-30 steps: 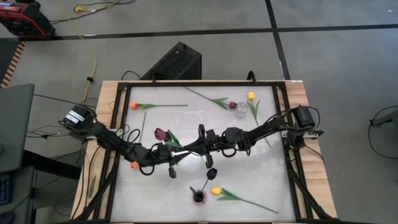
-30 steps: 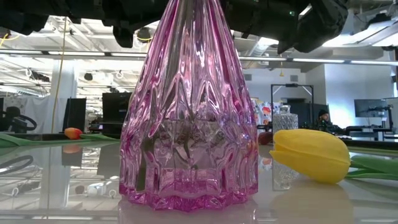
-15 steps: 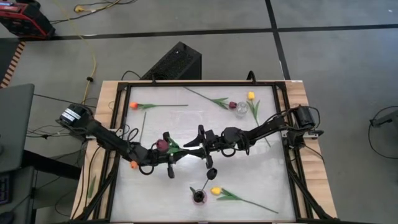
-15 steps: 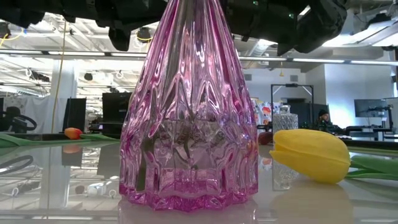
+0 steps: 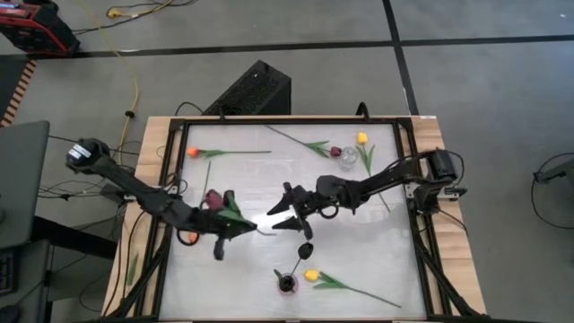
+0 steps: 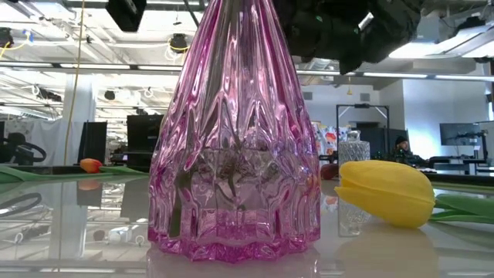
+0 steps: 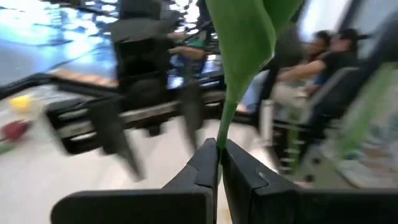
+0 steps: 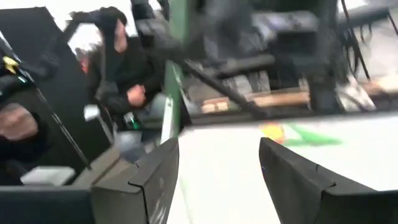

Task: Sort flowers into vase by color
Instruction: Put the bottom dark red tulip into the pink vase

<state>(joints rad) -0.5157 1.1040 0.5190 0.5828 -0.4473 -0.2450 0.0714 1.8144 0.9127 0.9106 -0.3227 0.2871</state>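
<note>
A dark red tulip (image 5: 213, 197) with green leaves (image 5: 231, 212) is held above the table's middle left by my left gripper (image 5: 244, 226), which is shut on its stem. To its right my right gripper (image 5: 280, 211) stands open, holding nothing. The pink vase (image 5: 287, 283) stands near the front edge with a near-black tulip (image 5: 305, 248) in it. In the low view the pink vase (image 6: 231, 131) fills the picture. A yellow tulip (image 5: 311, 275) lies beside it. The clear vase (image 5: 346, 157) stands at the far right. My left gripper pinches the tulip's thin green stem (image 7: 219, 144) between its two fingertips, just below the leaf (image 7: 242, 37). The fingers lie across the stem. The tulip is clear of the table, its leaves and head leaning back over the gripper.
On the table lie an orange tulip (image 5: 192, 152) with its long stem at the far left, a yellow tulip (image 5: 361, 138) and a dark red one (image 5: 335, 152) by the clear vase, and an orange head (image 5: 191, 238) under the left arm. A black frame (image 5: 269, 119) rims the table.
My right gripper has opened and let go of the tulip's stem. My left gripper has carried the dark red tulip toward the left edge, and the left arm has risen.
</note>
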